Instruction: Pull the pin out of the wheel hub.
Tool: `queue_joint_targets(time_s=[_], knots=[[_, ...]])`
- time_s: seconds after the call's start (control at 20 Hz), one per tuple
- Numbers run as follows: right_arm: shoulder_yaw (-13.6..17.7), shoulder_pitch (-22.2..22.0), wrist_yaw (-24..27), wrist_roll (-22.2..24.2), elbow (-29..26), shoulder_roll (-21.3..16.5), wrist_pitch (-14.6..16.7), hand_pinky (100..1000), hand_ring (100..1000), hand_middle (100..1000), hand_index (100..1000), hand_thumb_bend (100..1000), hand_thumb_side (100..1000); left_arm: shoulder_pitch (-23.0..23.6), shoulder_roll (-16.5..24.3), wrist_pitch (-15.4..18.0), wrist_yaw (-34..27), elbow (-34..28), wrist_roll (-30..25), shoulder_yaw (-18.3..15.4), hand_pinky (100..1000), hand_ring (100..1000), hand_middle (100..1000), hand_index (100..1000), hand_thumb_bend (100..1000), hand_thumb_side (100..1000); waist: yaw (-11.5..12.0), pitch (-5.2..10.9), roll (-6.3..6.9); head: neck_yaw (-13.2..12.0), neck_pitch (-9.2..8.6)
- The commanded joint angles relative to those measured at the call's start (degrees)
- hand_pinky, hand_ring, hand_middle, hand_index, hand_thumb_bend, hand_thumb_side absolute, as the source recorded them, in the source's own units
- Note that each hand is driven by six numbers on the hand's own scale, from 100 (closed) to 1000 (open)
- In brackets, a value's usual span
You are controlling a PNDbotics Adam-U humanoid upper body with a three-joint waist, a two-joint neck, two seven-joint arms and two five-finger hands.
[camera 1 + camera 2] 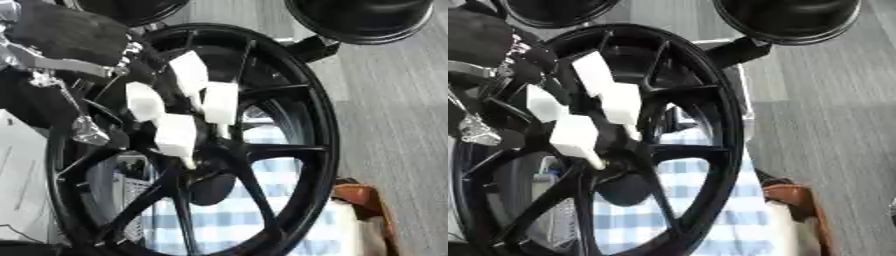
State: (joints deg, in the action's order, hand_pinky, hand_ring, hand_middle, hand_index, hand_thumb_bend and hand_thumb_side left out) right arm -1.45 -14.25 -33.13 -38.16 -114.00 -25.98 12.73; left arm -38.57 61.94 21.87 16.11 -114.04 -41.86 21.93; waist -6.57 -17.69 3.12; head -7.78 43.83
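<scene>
The left hand [175, 107] reaches in from the upper left, its black fingers [176, 135] held open and pointing downward; silver wrist joints show.

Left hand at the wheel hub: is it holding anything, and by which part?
It cannot be told. The left hand reaches to the centre of the wheel hub, and white-headed pins show clearly there, but no hold can be confirmed.
</scene>
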Motion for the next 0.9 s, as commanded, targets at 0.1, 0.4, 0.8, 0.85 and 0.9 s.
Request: queue_joint_targets(time_s=[0.1, 0.4, 0.8, 0.85, 0.9], knots=[[-0.01, 0.12, 0.46, 0.36, -0.59, -0.51, 0.08, 718, 490, 542, 707, 100, 365, -0.4, 1.52, 10.98, 1.19, -0.55, -9.99, -1.6, 842, 799, 799, 827, 416, 343, 0.03, 0.65, -0.14, -0.13, 0.21], [-0.2, 0.2, 0.67, 0.6, -0.59, -0.11, 0.18, 716, 488, 541, 707, 100, 384, -0.07, 1.61, 11.12, 2.62, -0.55, -8.56, -2.43, 831, 784, 791, 818, 436, 349, -0.02, 0.43, -0.24, -0.15, 0.03], [-0.5, 0.46, 1.01, 0.93, -0.59, 0.31, 0.38, 715, 487, 540, 707, 100, 428, 0.44, 1.59, 10.97, 4.25, -0.55, -6.79, -2.85, 802, 760, 752, 807, 446, 352, -0.09, 0.06, -0.24, -0.13, -0.38], [-0.53, 0.49, 1.01, 0.95, -0.59, 0.35, 0.41, 715, 487, 540, 707, 100, 431, 0.5, 1.57, 11.01, 4.42, -0.55, -6.5, -2.92, 800, 759, 751, 806, 449, 353, -0.1, 0.01, -0.24, -0.1, -0.44], [-0.56, 0.52, 1.03, 0.97, -0.59, 0.41, 0.44, 714, 486, 539, 707, 100, 439, 0.51, 1.56, 11.03, 4.69, -0.55, -6.14, -3.06, 798, 759, 753, 806, 472, 365, -0.11, -0.04, -0.24, -0.07, -0.5]])
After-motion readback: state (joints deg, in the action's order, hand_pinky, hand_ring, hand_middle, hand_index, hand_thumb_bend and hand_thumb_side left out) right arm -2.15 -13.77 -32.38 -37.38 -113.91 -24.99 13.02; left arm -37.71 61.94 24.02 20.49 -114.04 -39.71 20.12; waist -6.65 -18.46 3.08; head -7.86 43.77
